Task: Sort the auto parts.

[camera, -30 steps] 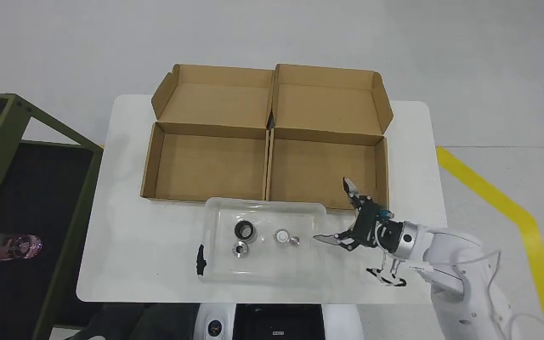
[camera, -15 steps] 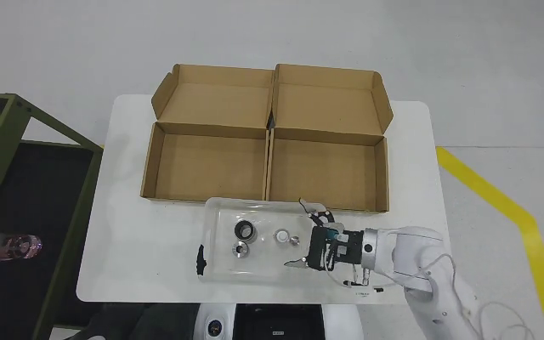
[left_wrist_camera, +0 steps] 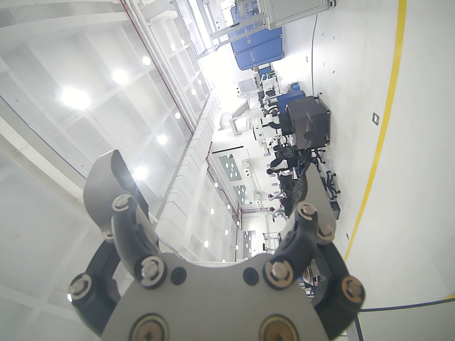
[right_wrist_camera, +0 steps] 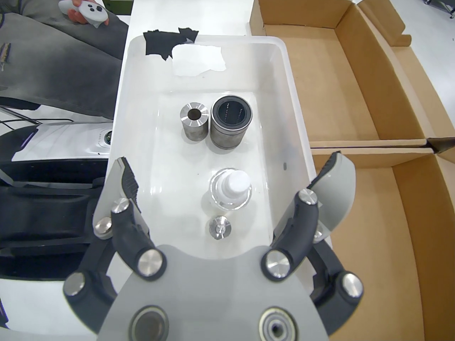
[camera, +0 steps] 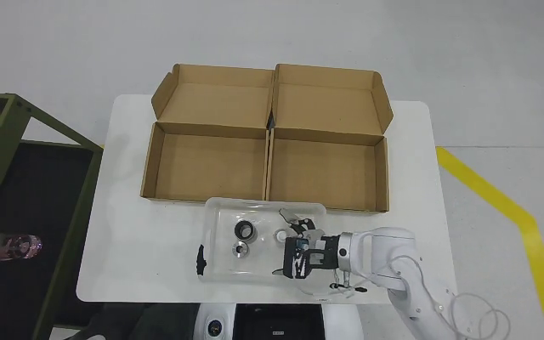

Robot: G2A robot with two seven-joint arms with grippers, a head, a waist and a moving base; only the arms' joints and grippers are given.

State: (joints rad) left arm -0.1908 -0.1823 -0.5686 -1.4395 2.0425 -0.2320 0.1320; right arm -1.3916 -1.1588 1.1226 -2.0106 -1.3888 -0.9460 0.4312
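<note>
A clear plastic bin (camera: 223, 207) (right_wrist_camera: 295, 90) at the table's front holds the auto parts. In it are a black linear bearing (right_wrist_camera: 231, 122) (camera: 247, 229), a silver cylinder (right_wrist_camera: 193, 120) (camera: 241, 249), a white capped part (right_wrist_camera: 231, 186) (camera: 280, 237) and a small silver stud (right_wrist_camera: 219, 227). My right gripper (right_wrist_camera: 230, 163) (camera: 282, 242) hangs open over the bin's right half, its fingers straddling the white part without touching it. My left gripper (left_wrist_camera: 209, 170) is open and holds nothing, pointing up into the room.
Two open cardboard boxes stand side by side behind the bin, the left one (camera: 208, 166) (right_wrist_camera: 327, 83) and the right one (camera: 327, 174) (right_wrist_camera: 384, 232). Black tape (camera: 201, 259) marks the bin's left end. A green rack (camera: 25, 170) stands left of the table.
My right arm swung left from beside the bin's right end to over the bin, above the white part. Its gripper stayed open. The parts have not moved.
</note>
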